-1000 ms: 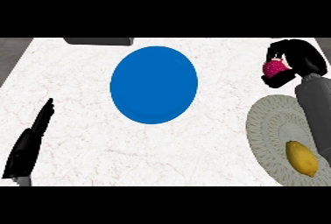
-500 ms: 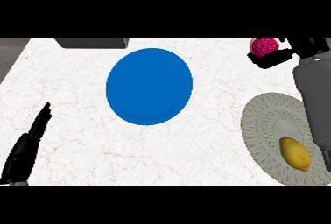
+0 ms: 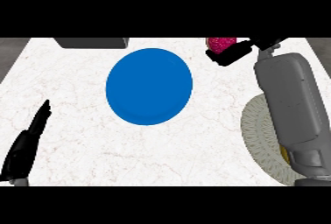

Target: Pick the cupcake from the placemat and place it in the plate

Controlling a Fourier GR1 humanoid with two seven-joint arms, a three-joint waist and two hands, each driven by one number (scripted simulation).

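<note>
A blue plate (image 3: 149, 85) lies on the white marble counter, left of centre at the back. The pink-frosted cupcake (image 3: 220, 43) hangs near the counter's far edge, to the right of the plate, with my right hand (image 3: 238, 49) shut on it; black fingers cover its lower part. My grey right forearm runs down the right side over the round woven placemat (image 3: 258, 135). A sliver of a yellow object (image 3: 283, 152) on the placemat peeks out beside the forearm. My left hand (image 3: 26, 142) rests open at the lower left, fingers straight.
A dark grey rectangular object (image 3: 92, 42) sits at the counter's far edge, left of the plate. The grey floor shows past the counter's back corners.
My right hand has carried the cupcake up and to the left, toward the far edge near the plate. The view has shifted slightly. The left hand has stayed put.
</note>
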